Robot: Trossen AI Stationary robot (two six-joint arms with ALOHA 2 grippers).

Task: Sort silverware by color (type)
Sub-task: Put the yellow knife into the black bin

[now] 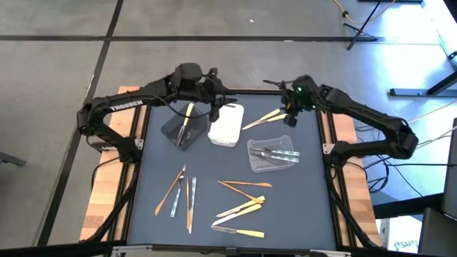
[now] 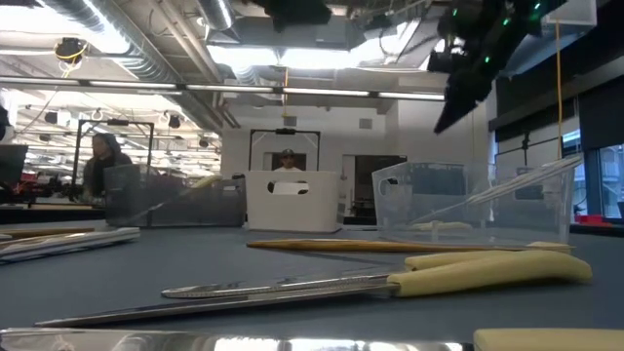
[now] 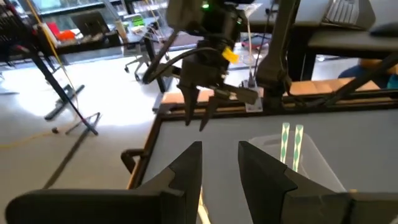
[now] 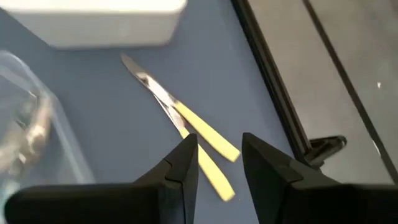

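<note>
Two yellow-handled knives with silver blades lie side by side on the dark worktop straight below our right gripper, whose fingers stand a little apart and hold nothing. We judge the step in hand to be the pick-up of one of these two, at the far right of the worktop beside the white rectangular tray. The next move calls for a straight descent with the fingers set across one handle only; the knives touch or nearly touch, so catching both is a risk.

Just nearer the worktop's middle stands the clear plastic tray, already holding a few silver-grey utensils. Its wall is close to the knives and could be clipped on a low sweep.

Our left gripper hovers high up by the back edge of the white tray, fingers slightly parted and empty; a pale yellow utensil rests in the dark translucent tray at the far left.

Many pieces remain unsorted towards the front edge: a cluster of orange-brown and silver pieces at the left, and orange-brown and yellow-handled pieces at the centre.
</note>
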